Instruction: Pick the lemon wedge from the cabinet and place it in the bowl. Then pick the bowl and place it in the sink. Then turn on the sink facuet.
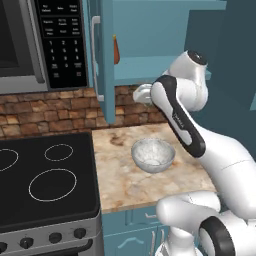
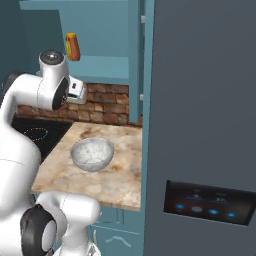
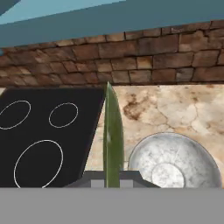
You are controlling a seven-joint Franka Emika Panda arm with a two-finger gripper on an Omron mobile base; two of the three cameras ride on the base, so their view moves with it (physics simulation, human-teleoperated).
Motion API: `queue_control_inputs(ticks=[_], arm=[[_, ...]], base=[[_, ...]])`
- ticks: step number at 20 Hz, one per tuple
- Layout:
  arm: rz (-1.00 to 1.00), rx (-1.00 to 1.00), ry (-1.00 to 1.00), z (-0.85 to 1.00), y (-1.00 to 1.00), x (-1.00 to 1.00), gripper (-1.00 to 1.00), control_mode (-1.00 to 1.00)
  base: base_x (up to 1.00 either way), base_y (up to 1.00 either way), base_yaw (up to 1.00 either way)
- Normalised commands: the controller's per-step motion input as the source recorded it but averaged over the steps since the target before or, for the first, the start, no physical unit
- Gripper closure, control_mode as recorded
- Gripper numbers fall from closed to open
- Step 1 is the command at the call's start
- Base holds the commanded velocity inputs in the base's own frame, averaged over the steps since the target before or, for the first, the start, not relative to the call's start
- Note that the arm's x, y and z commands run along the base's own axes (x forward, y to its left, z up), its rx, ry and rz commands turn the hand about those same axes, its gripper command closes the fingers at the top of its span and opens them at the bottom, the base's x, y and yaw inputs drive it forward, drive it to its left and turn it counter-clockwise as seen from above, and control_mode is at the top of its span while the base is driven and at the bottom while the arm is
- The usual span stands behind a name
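Pinching the lemon wedge (image 3: 113, 135) between them, the fingers (image 3: 98, 180) stand pressed almost together at the bottom of the hand view, and the thin green sliver rises edge-on from between them. Past the wedge, that view looks down on the marbled bench (image 3: 175, 107), with the bowl (image 3: 175, 164) low and to the right of the wedge and the black stovetop (image 3: 43, 131) to its left; a brick backsplash (image 3: 131, 61) runs across behind.

From the base views the hand itself is mostly hidden behind the arm. Its white wrist (image 1: 142, 93) shows just below the open cabinet (image 1: 150, 45), in front of the brick wall and above the back of the bench. The forearm runs down and toward the base from there, with the elbow joint bent high beside the cabinet shelf. An orange upright object (image 2: 73, 46) stands on that shelf, well apart from the wrist.

On the bench the speckled bowl sits upright and holds nothing, near the middle of the surface and below the hand. A microwave (image 1: 30, 40) hangs above the stovetop to the left, and a tall dark fridge (image 2: 200, 125) stands at the right end of the bench.
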Motion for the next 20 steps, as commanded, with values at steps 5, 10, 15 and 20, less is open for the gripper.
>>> queue_control_inputs(ticks=[5,10,15,20], arm=[[-0.22,0.0,0.21,-0.87,-0.55,-0.69,1.0,-1.0],[-0.2,-0.04,0.35,-0.91,-0.43,-0.12,1.0,-1.0],[-0.13,-0.01,0.29,-0.95,-0.39,0.35,1.0,-1.0],[-0.03,0.0,0.1,-0.74,-0.12,0.67,1.0,-1.0]], base=[[0.0,0.0,0.0],[0.0,0.0,0.0],[0.0,0.0,0.0],[0.0,0.0,0.0]])
